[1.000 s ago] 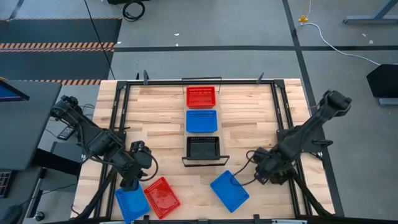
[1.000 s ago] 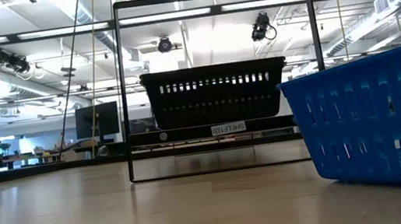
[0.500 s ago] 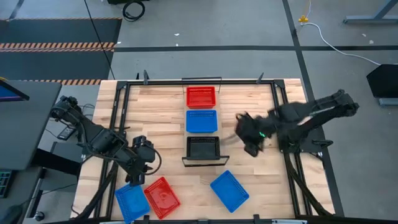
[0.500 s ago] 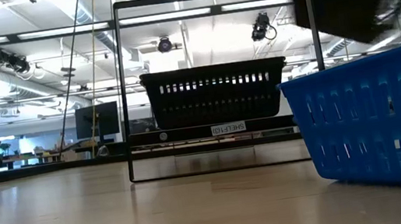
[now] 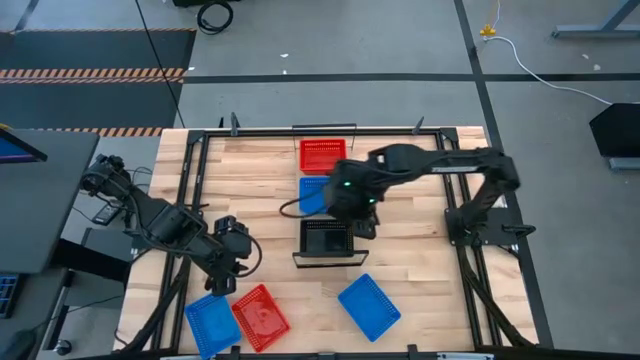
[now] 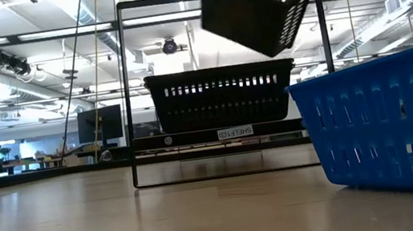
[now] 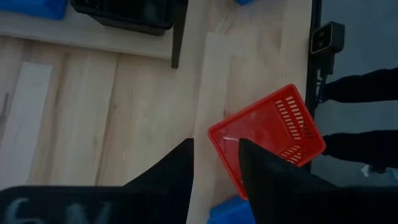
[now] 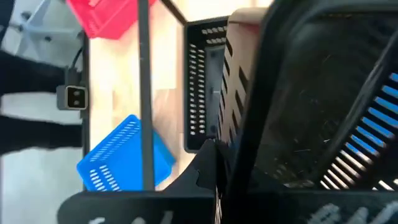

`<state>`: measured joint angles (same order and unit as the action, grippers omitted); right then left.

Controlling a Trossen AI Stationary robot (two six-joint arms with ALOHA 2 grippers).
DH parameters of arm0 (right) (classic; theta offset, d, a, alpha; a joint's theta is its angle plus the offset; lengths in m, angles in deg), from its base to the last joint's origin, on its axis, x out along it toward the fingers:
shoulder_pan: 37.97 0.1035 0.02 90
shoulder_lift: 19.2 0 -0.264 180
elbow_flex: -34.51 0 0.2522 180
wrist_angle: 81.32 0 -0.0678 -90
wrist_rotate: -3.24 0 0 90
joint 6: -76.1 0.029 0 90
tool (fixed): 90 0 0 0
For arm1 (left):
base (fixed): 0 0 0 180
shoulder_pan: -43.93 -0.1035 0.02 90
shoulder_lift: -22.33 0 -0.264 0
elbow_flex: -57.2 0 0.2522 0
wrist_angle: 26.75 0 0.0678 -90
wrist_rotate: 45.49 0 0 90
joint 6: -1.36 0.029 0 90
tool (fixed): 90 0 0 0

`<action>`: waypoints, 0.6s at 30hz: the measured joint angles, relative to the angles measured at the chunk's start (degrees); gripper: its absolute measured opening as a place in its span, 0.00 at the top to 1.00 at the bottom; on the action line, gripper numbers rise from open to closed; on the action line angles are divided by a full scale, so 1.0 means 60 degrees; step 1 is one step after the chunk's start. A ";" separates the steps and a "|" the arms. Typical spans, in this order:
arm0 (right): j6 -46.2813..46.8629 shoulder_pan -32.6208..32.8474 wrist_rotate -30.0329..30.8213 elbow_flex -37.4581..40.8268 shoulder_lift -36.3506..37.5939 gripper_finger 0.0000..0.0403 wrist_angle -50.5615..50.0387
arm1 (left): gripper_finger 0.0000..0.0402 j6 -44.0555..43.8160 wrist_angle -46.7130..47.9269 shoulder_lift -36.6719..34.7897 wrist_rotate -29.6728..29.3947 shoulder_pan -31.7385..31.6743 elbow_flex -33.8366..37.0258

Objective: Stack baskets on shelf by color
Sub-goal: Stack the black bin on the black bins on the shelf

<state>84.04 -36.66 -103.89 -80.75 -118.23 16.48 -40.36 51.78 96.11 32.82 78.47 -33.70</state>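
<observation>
The right gripper has its fingers clamped on a black basket. The basket has mesh sides with little slots, and it hangs tilted in the air above the shelf. From above, this gripper is over the middle of the shelf, between the blue basket on the shelf and the black basket on the shelf. A red basket on the shelf sits at the far end.

The left gripper has its fingers a little apart and holds nothing. It hovers over the desk near the front left corner, just beside a red basket. A blue basket lies next to that red one. Another blue basket lies alone near the front of the desk, tilted at an angle.
</observation>
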 joint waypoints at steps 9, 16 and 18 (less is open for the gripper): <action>-0.0292 0.0014 -0.0982 -0.0997 -0.1392 0.99 -0.0163 | 0.67 -0.0126 0.0205 0.0000 -0.0290 0.0000 0.0000; -0.0288 0.0021 -0.1474 -0.0997 -0.1803 0.99 -0.0158 | 0.67 -0.0110 0.0222 0.0000 -0.0360 0.0000 0.0000; -0.0291 0.0025 -0.1491 -0.0998 -0.1779 0.99 -0.0007 | 0.67 -0.0100 0.0235 0.0000 -0.0491 0.0000 0.0000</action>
<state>82.30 -36.51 -112.84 -86.74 -128.90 16.44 -40.96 53.18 96.11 29.87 78.47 -33.70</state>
